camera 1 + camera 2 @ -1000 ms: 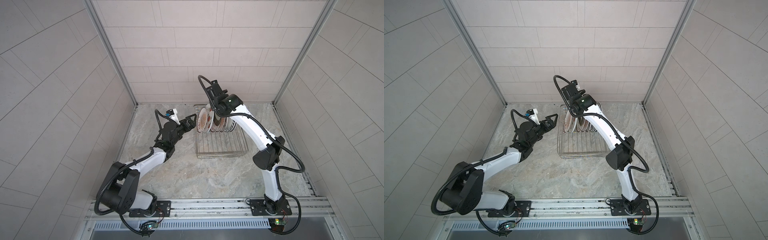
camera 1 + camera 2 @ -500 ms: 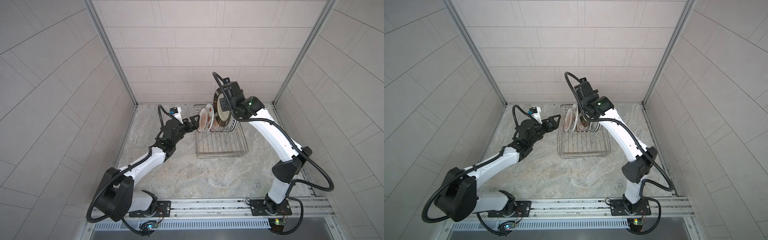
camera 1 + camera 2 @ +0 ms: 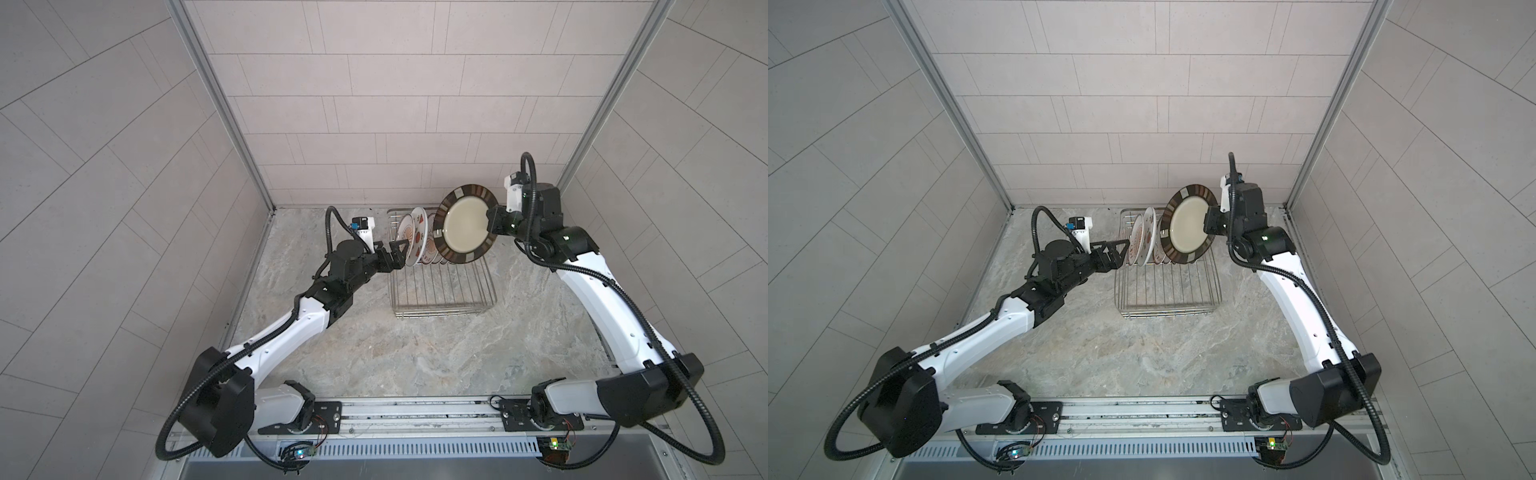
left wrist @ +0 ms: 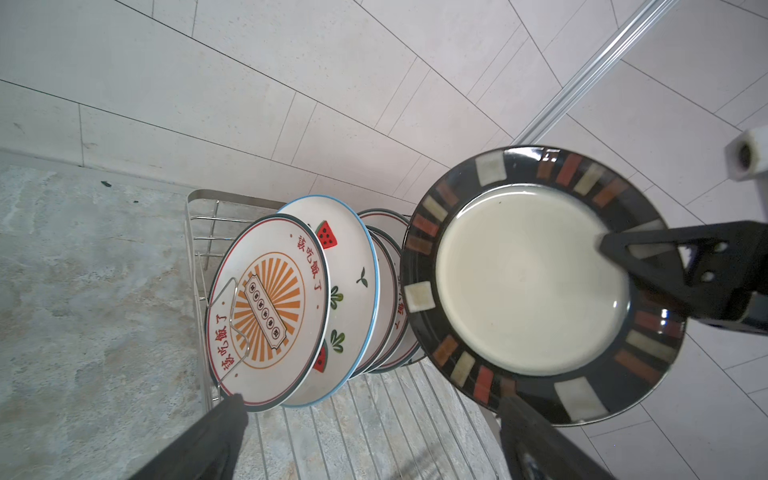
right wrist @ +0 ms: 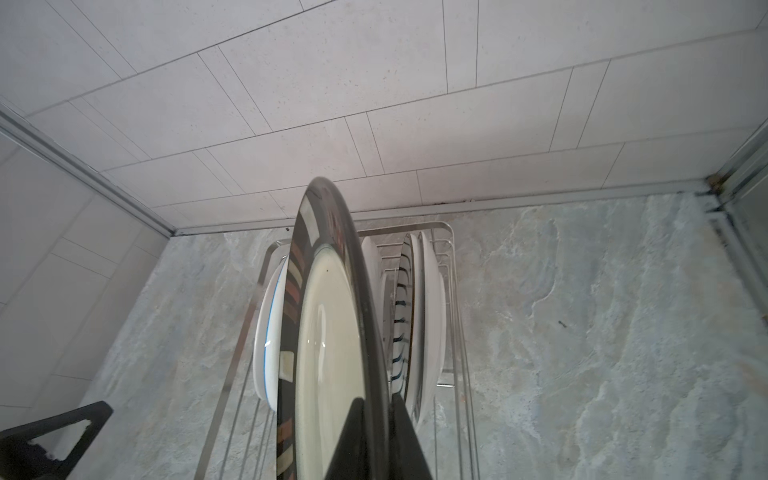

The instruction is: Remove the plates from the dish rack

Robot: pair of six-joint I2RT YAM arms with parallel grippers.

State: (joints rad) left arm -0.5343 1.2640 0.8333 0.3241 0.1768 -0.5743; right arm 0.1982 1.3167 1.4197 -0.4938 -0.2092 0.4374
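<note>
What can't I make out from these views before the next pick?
- Plate count in the rack: in both top views, the held dark plate covers the rear ones.
- Striped plate face: right wrist view, edge-on, behind the dark plate.
- Left gripper fingers: left wrist view, mostly cut off by the edge.

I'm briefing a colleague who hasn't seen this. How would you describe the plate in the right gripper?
Find the wire dish rack at the far end of the marble tabletop. Above its row of plates, the right gripper pinches a dark-rimmed plate by its edge. Unlike the white patterned plates below, it has a black rim with red and cream blocks around a plain cream centre.
</note>
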